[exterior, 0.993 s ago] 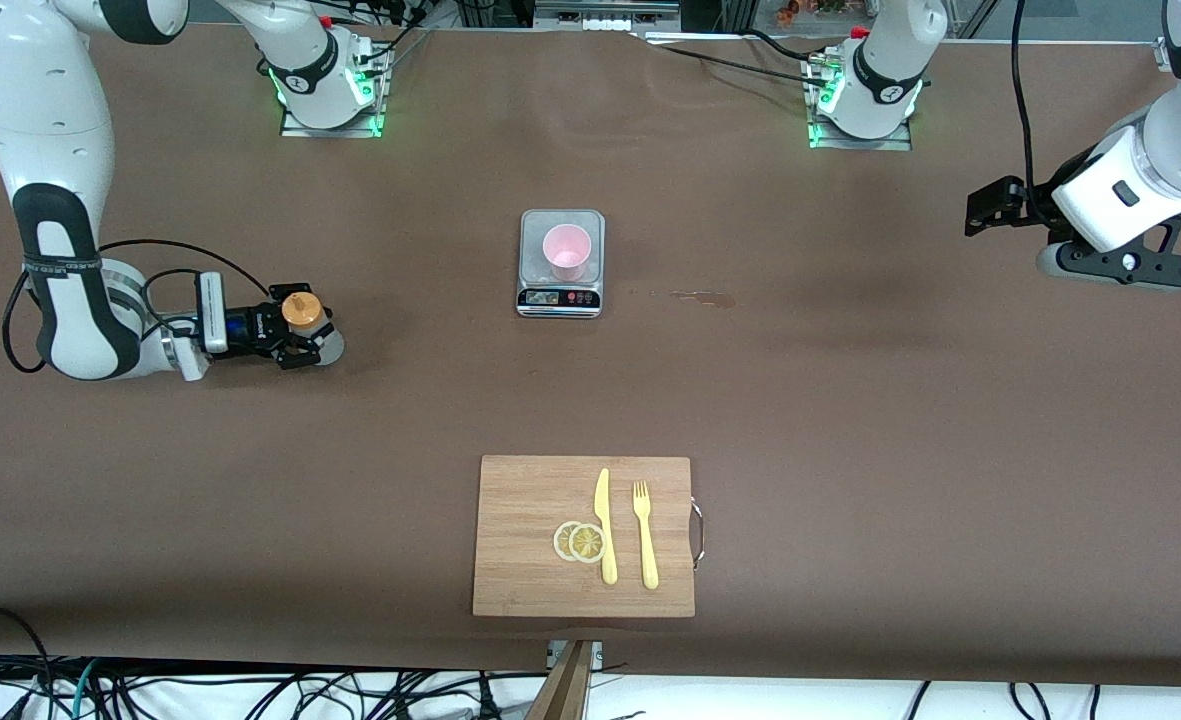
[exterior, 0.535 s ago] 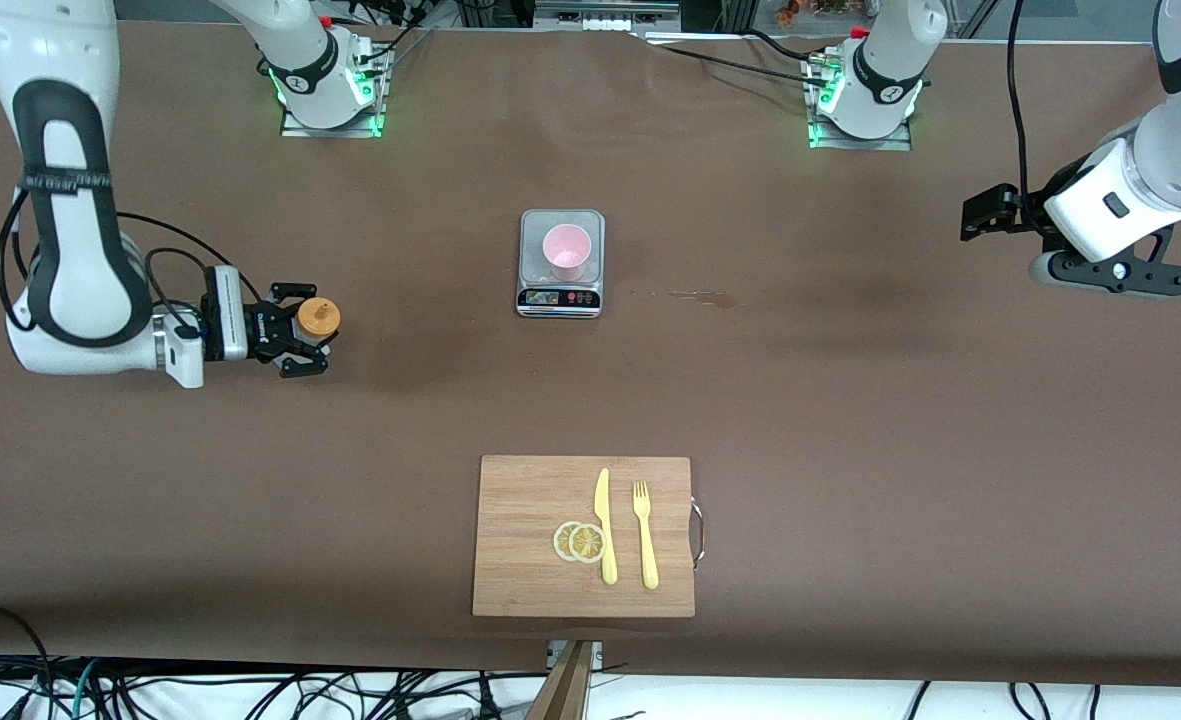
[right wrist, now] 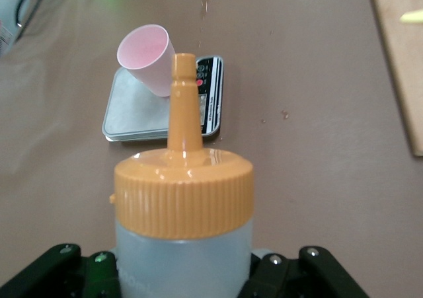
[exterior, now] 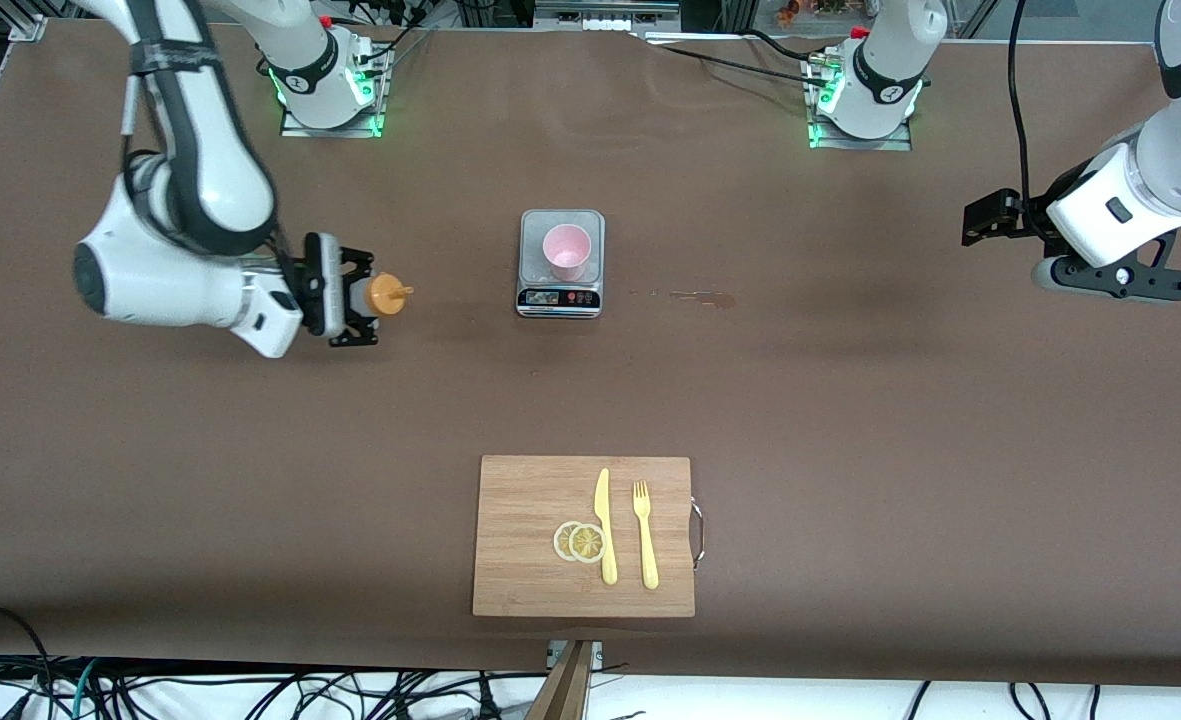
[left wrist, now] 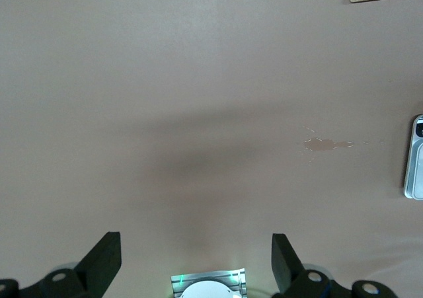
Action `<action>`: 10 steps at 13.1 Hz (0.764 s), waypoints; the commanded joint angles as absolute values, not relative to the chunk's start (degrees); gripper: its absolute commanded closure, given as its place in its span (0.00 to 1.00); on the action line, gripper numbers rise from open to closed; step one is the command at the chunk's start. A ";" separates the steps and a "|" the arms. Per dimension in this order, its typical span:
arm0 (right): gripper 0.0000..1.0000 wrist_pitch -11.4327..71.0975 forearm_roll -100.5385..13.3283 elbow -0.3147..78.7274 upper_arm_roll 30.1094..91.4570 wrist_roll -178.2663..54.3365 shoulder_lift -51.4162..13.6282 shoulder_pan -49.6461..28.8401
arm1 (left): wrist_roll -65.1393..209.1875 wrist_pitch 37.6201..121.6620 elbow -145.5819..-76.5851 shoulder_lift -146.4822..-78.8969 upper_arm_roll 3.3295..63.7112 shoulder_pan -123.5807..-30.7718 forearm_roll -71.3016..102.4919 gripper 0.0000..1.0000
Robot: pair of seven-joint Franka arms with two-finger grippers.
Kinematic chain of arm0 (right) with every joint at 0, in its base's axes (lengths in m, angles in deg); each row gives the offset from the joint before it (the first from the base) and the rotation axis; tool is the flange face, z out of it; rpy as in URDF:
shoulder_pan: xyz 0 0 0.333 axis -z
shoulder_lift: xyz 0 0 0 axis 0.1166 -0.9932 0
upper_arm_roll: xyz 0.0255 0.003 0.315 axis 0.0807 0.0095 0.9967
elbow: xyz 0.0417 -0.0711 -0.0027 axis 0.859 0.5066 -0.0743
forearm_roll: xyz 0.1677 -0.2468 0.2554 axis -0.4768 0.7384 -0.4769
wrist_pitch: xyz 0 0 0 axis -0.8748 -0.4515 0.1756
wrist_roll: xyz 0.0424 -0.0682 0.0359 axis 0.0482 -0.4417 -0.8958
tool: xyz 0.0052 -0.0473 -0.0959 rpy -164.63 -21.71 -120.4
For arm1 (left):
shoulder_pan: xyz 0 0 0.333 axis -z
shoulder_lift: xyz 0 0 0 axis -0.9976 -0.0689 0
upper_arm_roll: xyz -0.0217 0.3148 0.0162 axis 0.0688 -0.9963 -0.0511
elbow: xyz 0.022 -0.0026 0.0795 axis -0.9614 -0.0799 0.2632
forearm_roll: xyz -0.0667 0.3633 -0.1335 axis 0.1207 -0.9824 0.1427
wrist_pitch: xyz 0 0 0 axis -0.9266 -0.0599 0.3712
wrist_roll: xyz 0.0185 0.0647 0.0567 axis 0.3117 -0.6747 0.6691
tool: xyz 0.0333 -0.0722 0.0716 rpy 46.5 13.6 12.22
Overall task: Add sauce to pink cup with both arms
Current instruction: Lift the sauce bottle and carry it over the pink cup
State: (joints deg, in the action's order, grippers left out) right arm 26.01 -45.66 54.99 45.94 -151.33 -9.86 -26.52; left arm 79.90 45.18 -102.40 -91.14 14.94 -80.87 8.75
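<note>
**Sauce bottle gripped, raised and tilted toward cup**

Right gripper (exterior: 358, 297) clamped on sauce bottle (right wrist: 184, 235), held over bare table toward the right arm's end, orange nozzle aimed at pink cup (exterior: 566, 251). Cup upright on scale (exterior: 561, 222). Left gripper (left wrist: 195, 261) spread apart, holding nothing, waiting above left arm's end. Cutting board (exterior: 540, 480) nearer the camera.

We see a table (exterior: 850, 420) covered in brown sheeting. Near its centre, toward twelve o'clock, a small grey scale (exterior: 561, 262) sits directly on the surface. At three o'clock of the scale, close by, a small brownish stain (exterior: 702, 297) marks the cover. Toward six o'clock, well apart from the scale, a wooden cutting board (exterior: 584, 535) lies flat near the table's front edge. Two green-lit arm bases (exterior: 328, 85) stand along the twelve o'clock edge.
</note>
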 commanded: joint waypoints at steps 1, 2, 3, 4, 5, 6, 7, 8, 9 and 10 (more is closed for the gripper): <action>0.95 30.48 -40.79 58.92 45.05 -142.22 -6.59 -32.13 | 79.53 44.83 -100.58 -92.25 15.19 -81.22 8.19 0.00; 0.95 31.19 -38.86 59.27 45.14 -138.18 -6.68 -33.81 | 79.53 44.83 -100.49 -92.25 15.19 -81.30 8.19 0.00; 0.95 31.98 -36.75 59.62 45.40 -134.66 -6.68 -35.30 | 79.53 44.83 -100.49 -92.25 15.19 -81.39 8.19 0.00; 0.95 32.42 -34.82 59.63 45.66 -131.06 -6.68 -36.71 | 79.53 44.83 -100.49 -92.25 15.19 -81.39 8.19 0.00; 0.95 32.51 -32.45 59.54 45.75 -125.98 -6.68 -38.72 | 79.53 44.74 -100.58 -92.25 15.19 -81.48 8.19 0.00; 0.95 32.60 -29.81 59.37 45.93 -120.88 -6.68 -40.57 | 79.53 44.74 -100.49 -92.25 15.19 -81.48 8.19 0.00; 0.95 32.77 -27.35 59.19 47.67 -115.96 -6.68 -41.37 | 79.53 44.74 -100.49 -92.25 15.19 -81.48 8.19 0.00; 0.95 32.78 -25.76 58.93 50.04 -111.12 -6.68 -41.38 | 79.53 44.74 -100.49 -92.25 15.19 -81.48 8.27 0.00; 0.95 32.86 -23.22 58.75 51.71 -105.85 -6.68 -41.73 | 79.53 44.74 -100.49 -92.25 15.19 -81.48 8.27 0.00; 0.95 32.78 -20.67 58.05 52.77 -101.71 -6.68 -42.43 | 79.53 44.74 -100.49 -92.25 15.19 -81.48 8.27 0.00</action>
State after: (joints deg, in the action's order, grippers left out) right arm 32.67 -24.97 57.72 50.87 -109.39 -8.89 -41.61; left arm 79.90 45.20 -102.30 -91.36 14.86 -81.16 8.75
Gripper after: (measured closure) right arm 0.806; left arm 0.000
